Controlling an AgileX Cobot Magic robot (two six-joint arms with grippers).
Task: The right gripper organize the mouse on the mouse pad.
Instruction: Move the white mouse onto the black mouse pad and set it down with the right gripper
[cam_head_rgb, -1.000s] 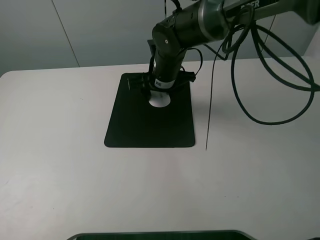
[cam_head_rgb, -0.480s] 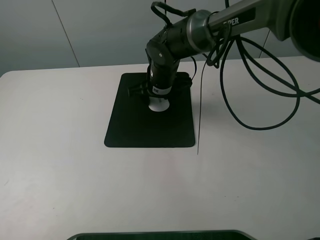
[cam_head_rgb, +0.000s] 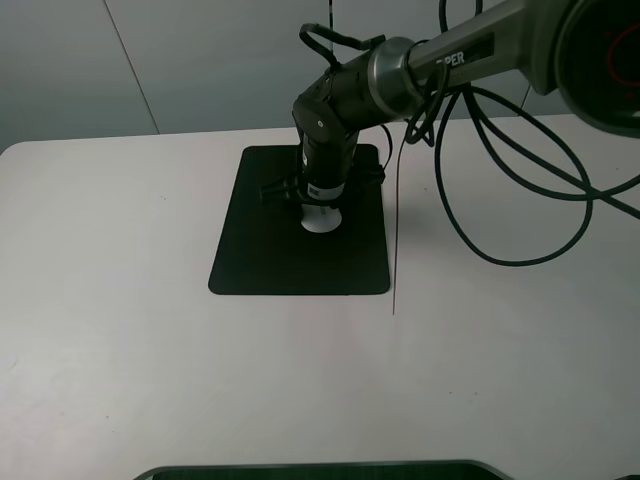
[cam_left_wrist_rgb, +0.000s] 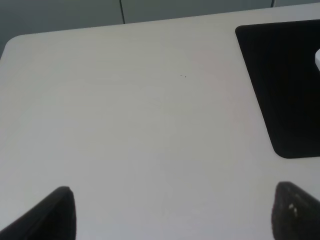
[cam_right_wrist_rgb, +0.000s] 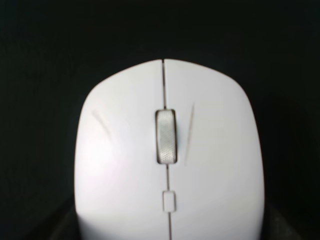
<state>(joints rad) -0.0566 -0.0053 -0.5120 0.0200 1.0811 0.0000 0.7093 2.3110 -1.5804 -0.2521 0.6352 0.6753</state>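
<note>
The mouse (cam_right_wrist_rgb: 167, 160) is smooth white plastic with a soft sheen and faint streaks of reflected light, and its scroll wheel (cam_right_wrist_rgb: 166, 136) is a grey, finely ribbed band. The mouse pad (cam_head_rgb: 290, 250) under it is dull, matt black with no shine, while the worktop (cam_head_rgb: 150, 330) is pale, smooth and matt. The right arm (cam_head_rgb: 325, 105) has a black, slightly glossy shell, with a grey metallic-looking ring (cam_head_rgb: 385, 66) around it.

The pale counter (cam_head_rgb: 150, 330) carries one black mouse pad (cam_head_rgb: 270, 250), lying flat toward the far edge, near the middle.
</note>
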